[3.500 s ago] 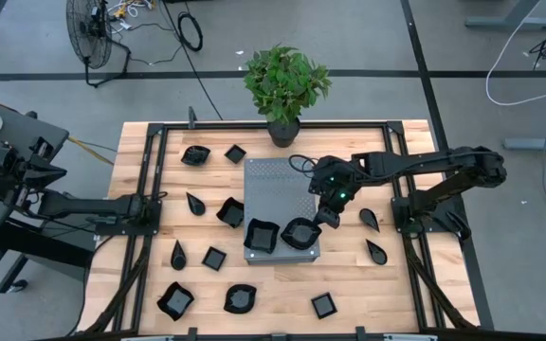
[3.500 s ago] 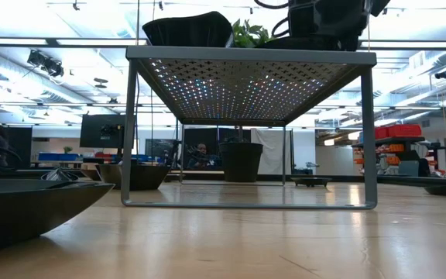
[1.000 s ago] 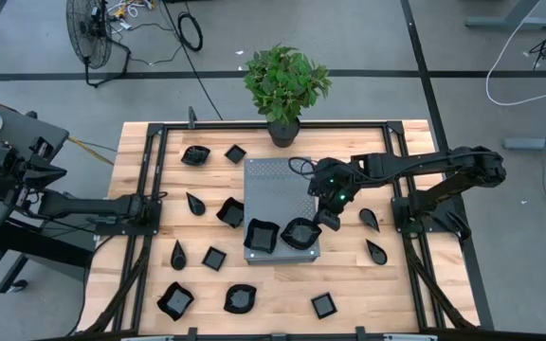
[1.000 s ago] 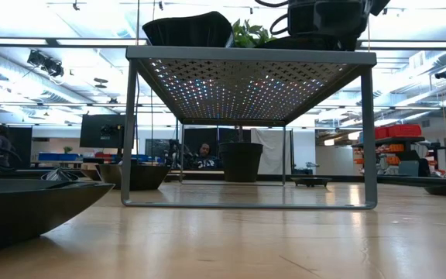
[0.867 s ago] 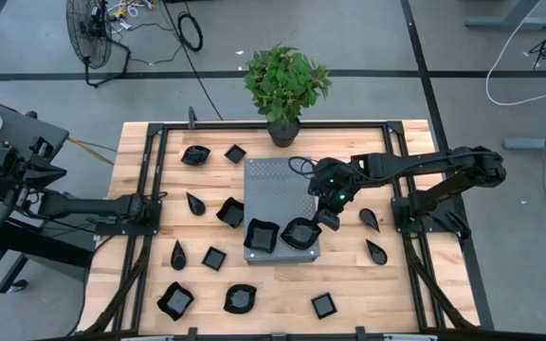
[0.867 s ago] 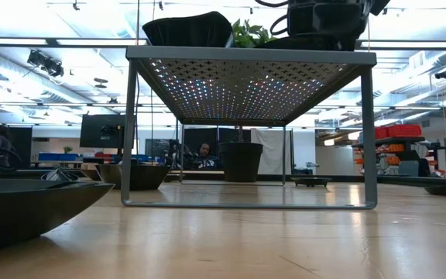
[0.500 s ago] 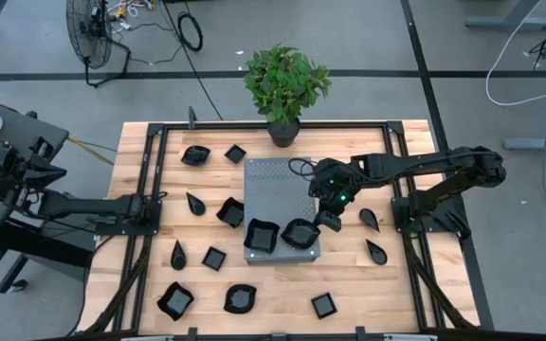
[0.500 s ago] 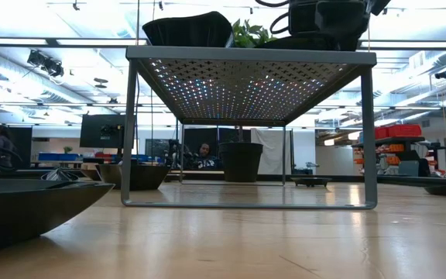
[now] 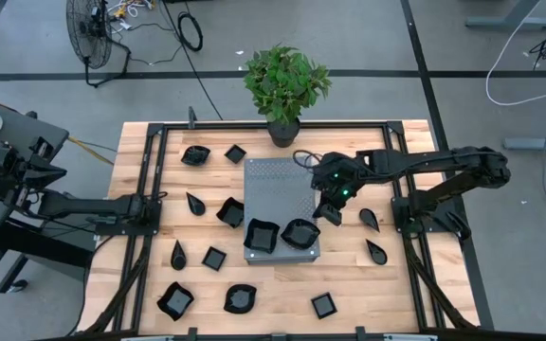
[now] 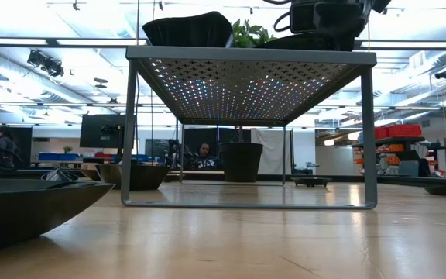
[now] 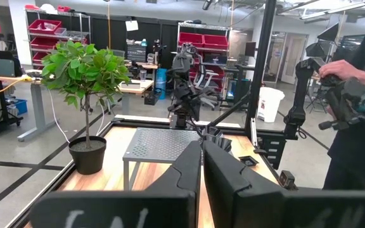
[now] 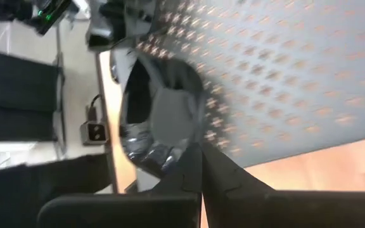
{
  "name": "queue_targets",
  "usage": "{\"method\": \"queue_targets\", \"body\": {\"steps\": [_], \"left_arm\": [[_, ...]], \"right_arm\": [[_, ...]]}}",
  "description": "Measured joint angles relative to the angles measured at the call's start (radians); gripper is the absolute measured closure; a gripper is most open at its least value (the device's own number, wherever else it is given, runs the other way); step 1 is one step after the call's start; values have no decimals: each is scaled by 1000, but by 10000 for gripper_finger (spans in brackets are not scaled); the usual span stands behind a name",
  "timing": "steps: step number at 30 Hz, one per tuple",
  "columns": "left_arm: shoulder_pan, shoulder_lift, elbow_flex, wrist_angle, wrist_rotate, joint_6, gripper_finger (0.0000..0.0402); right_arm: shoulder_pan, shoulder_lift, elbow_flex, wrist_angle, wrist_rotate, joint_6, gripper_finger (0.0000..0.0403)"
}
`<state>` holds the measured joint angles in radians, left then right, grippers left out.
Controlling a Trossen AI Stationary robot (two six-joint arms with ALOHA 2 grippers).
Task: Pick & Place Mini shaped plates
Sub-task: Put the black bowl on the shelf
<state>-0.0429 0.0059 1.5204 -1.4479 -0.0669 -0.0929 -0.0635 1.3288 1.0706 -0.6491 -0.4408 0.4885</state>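
Wooden table busy: mini shaped plates scattered around grey perforated stand, two on its near edge. Right gripper fingers pressed together, empty, beside wavy plate. Left gripper parked at left edge, fingers together. We judge plates light, rigid, glossy-slick, chippable: pinch rim.

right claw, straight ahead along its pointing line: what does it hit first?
Likely the wavy-edged black plate on the perforated grey stand; the shut right claw points at its rim. Depth is unclear.

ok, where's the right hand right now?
In the high view the right hand is shut and empty at the right edge of the grey perforated metal stand, beside the glossy black wavy-edged plate on it.
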Motion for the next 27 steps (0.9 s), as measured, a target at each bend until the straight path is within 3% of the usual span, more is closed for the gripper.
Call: {"method": "queue_targets", "body": {"steps": [4, 11, 21, 27], "left_arm": [[0, 0, 0, 0, 0, 0, 378], [0, 0, 0, 0, 0, 0, 378], [0, 0, 0, 0, 0, 0, 378], [0, 0, 0, 0, 0, 0, 378]], "right_arm": [[-41, -46, 0, -34, 45, 0, 403], [-121, -104, 0, -159, 215, 0, 403], [-272, -118, -1, -189, 358, 0, 403], [-358, -117, -90, -169, 385, 0, 401]]}}
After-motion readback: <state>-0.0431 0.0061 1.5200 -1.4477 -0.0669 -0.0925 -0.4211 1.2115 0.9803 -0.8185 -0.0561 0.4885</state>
